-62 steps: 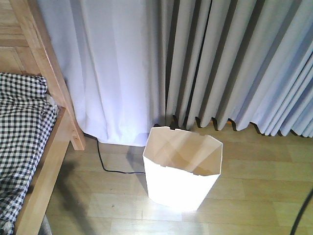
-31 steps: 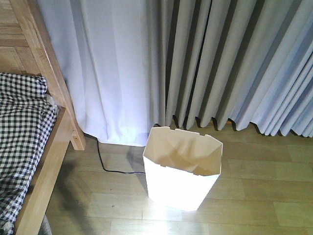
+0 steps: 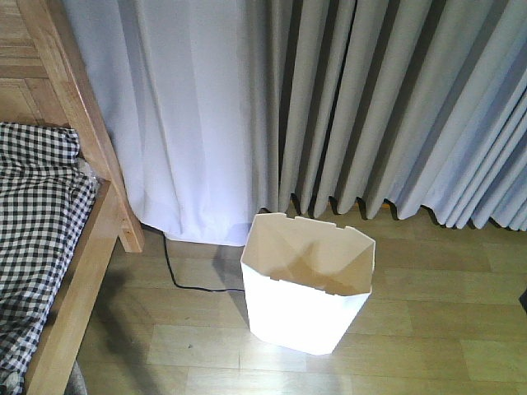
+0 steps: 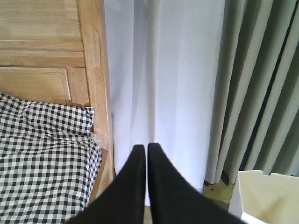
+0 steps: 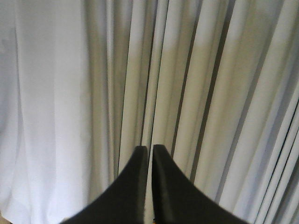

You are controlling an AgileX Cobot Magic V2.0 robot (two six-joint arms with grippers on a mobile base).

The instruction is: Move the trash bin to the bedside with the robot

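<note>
curtained floor [image 3: 428, 329]: trash bin [image 4: 266, 198] right of left end effector [image 4: 146, 148]

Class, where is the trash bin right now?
In the front view, the trash bin stands on the wooden floor just before the curtains, right of the bed, apart from it.

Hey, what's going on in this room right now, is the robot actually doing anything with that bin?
Nothing is holding the trash bin at the moment. It stands upright and empty on the wooden floor in front of the curtains, off to the side of the bed with the checked cover. Both the left gripper and the right gripper are closed with nothing in them, held up facing the curtains. A black cable runs along the floor between bed and bin.
</note>
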